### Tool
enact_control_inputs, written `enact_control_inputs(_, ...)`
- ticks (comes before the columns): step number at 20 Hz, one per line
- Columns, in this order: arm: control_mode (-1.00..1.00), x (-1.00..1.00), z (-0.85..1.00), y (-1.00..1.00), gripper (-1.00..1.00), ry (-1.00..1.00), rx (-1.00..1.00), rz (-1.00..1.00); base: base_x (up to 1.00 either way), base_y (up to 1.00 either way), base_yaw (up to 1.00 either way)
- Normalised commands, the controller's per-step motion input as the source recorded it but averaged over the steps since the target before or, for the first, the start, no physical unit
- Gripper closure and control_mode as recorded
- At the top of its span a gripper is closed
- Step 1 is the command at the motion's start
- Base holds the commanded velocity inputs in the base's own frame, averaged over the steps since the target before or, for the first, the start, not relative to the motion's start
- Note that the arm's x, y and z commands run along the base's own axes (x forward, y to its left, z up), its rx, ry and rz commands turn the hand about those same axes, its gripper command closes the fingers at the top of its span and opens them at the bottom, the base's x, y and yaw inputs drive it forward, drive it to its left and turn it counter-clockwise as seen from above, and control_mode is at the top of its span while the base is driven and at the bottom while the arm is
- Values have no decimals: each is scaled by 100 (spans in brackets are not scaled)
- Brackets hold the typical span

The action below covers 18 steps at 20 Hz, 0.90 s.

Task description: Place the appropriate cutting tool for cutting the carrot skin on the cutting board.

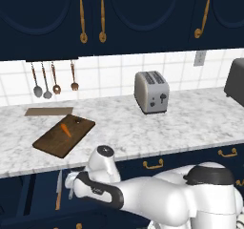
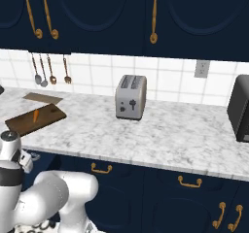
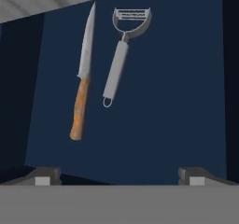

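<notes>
The cutting tool (image 3: 121, 55), a silver-grey peeler with a Y-shaped head, lies on the dark blue floor of an open drawer (image 3: 168, 101). My gripper (image 3: 119, 175) hangs above the drawer, open, its fingertips (image 3: 44, 174) spread wide with nothing between them; the peeler lies ahead of them, untouched. Up on the counter the carrot (image 1: 66, 130) (image 2: 36, 115) rests on the dark brown cutting board (image 1: 55, 142) (image 2: 46, 120). My arm bends down below the counter edge in front of the board.
A knife (image 3: 81, 78) (image 1: 59, 191) with a brown-orange handle lies just left of the peeler. A pale tan flat rectangle (image 1: 48, 111), a toaster (image 1: 151, 91) (image 2: 131, 97) and a dark appliance (image 2: 240, 108) stand on the marble counter (image 1: 190, 123). Utensils (image 1: 52, 80) hang on the wall.
</notes>
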Motion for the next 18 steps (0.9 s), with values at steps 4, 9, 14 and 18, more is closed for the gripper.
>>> enact_control_inputs(4,-100,11,-31,0,-100,3,0,0,0,0,0)
enact_control_inputs(9,-100,7,-11,5,-100,0,0,0,0,0,0)
enact_control_inputs(14,-100,48,0,49,-100,3,-6,-6,0,0,0)
enact_control_inputs(18,-100,26,4,35,-100,1,-7,-4,0,0,0)
